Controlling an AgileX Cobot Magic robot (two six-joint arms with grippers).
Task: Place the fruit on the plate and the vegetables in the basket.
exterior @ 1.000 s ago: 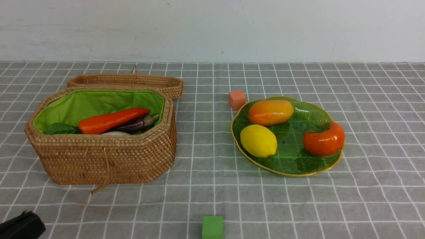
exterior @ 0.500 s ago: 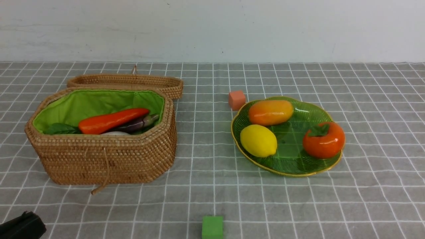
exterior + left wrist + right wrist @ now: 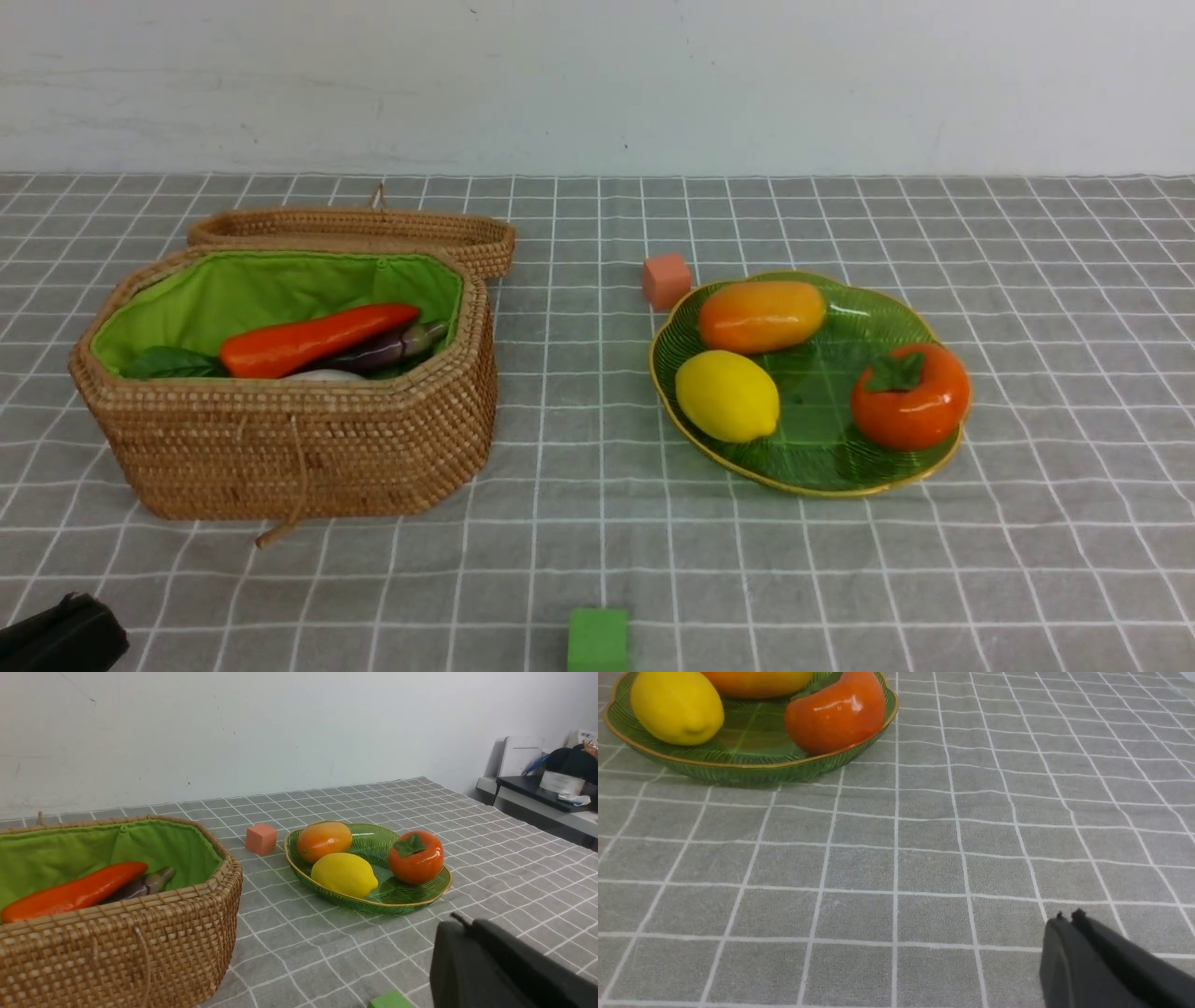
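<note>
The green glass plate (image 3: pixel 812 462) at the right holds all the fruit: a lemon (image 3: pixel 726 396), a mango (image 3: pixel 761 315) and a persimmon (image 3: pixel 910 395). The open wicker basket (image 3: pixel 299 448) at the left holds a carrot (image 3: pixel 313 340), an eggplant (image 3: pixel 383 350) and the white radish (image 3: pixel 325 375), mostly hidden by the rim. My left gripper (image 3: pixel 61 635) is shut and empty at the near left corner, its jaws pressed together (image 3: pixel 460 924). My right gripper (image 3: pixel 1066 917) is shut and empty above bare cloth, near side of the plate (image 3: pixel 752 767); the front view does not show it.
A small orange cube (image 3: pixel 666 280) sits just behind the plate's left edge. A small green cube (image 3: pixel 597 639) lies at the near edge, centre. The basket's lid (image 3: pixel 373 229) lies flat behind it. A grey checked cloth covers the table.
The persimmon has rocked on the plate, its leaf cap turning toward me. The right gripper has closed. The left gripper stays put at the corner.
</note>
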